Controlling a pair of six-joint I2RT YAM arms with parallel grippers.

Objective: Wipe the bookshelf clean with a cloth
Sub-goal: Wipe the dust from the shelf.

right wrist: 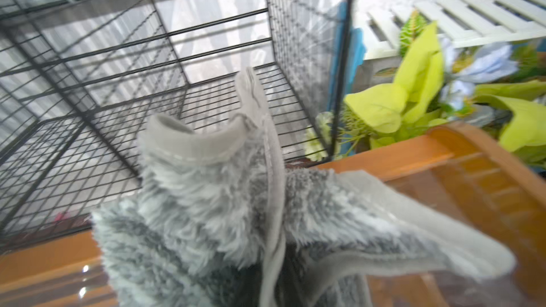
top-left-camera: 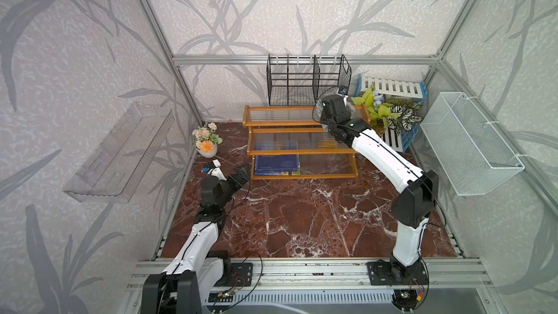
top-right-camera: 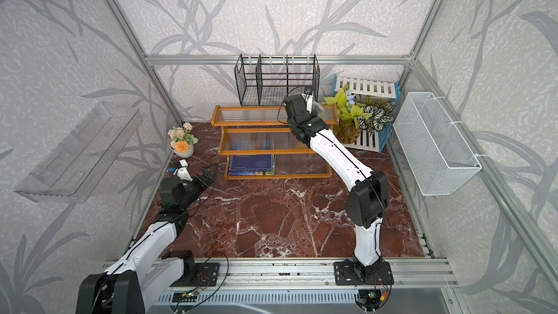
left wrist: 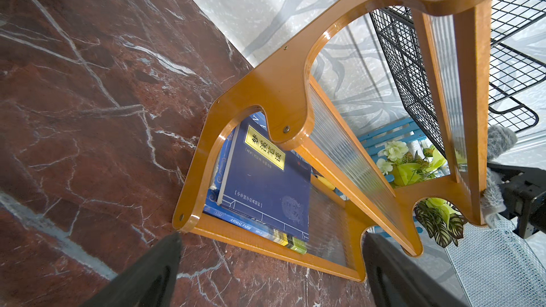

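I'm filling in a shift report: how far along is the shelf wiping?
Done: the cloth is picked up and clamped in the right gripper. In hand: it is at the right end of the bookshelf top tier. To do: the middle and bottom tiers have no cloth on them, and which parts are already wiped cannot be told. The left gripper is open and empty.

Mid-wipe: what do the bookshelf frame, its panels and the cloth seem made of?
The bookshelf frame looks like wood or wood-look board with a glossy orange-brown lacquer; sharp highlights run along its edges. The panels are probably ribbed clear plastic; the books blur through them. The cloth is fluffy grey-white pile with a smooth grey hem, likely microfibre.
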